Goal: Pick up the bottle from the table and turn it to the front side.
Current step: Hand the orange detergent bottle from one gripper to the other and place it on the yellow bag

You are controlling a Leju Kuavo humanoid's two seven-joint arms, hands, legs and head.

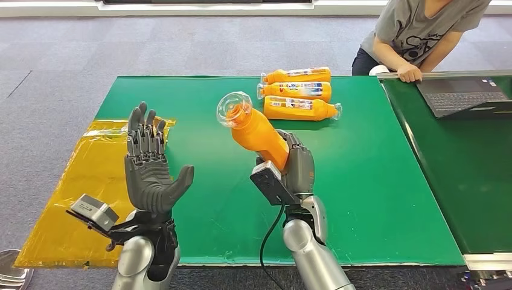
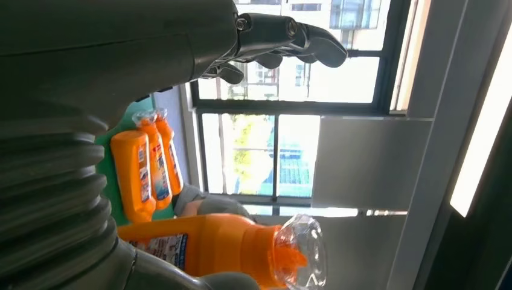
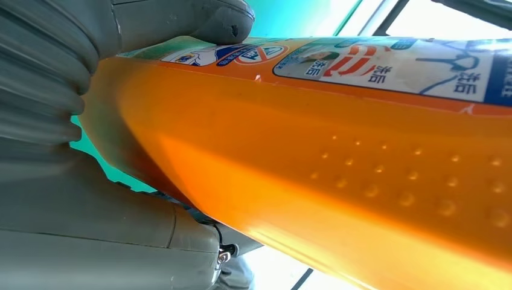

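Note:
My right hand (image 1: pixel 297 167) grips the lower end of an orange bottle (image 1: pixel 256 130) and holds it above the green table (image 1: pixel 374 181), tilted so its clear cap (image 1: pixel 233 109) leans toward my left hand. The same held bottle (image 3: pixel 338 151) shows its label along one side in the right wrist view, under my thumb (image 3: pixel 181 21), and the bottle (image 2: pixel 217 244) also appears in the left wrist view. My left hand (image 1: pixel 148 166) is raised upright with its fingers (image 2: pixel 290 36) spread, palm facing my head camera, holding nothing.
Three more orange bottles (image 1: pixel 299 92) lie side by side at the back of the table. A yellow sheet (image 1: pixel 78 187) covers the table's left end. A person (image 1: pixel 416 36) leans on a second table with a laptop (image 1: pixel 462 96) at the right.

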